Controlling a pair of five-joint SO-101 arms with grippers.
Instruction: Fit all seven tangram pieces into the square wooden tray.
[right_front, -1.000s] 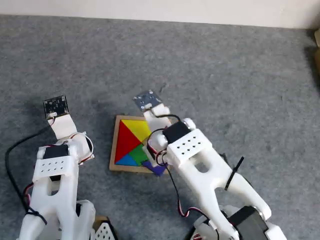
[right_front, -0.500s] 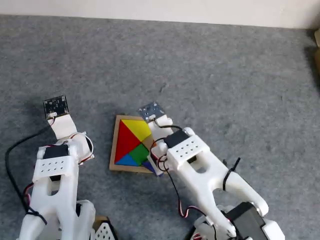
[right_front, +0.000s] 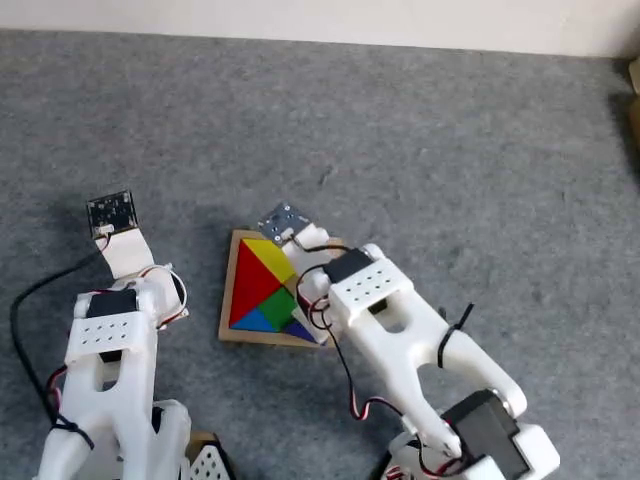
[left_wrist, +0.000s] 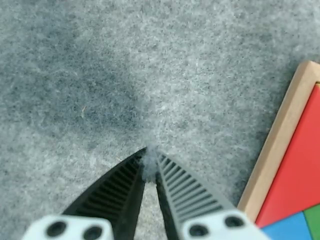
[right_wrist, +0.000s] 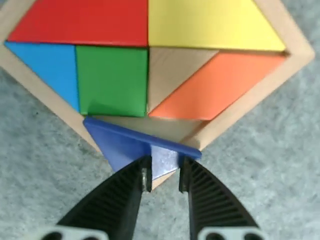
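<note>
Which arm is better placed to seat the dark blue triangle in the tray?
Right. The right gripper is part open around the dark blue triangle, over the open corner slot of the wooden tray. The left gripper sits shut and empty over carpet beside the tray.

We see the square wooden tray holding a red triangle, yellow triangle, light blue triangle, green square and orange parallelogram, with an empty triangular slot between them. The dark blue triangle lies tilted across the tray's rim, between the part-open fingers of the right gripper.
</note>
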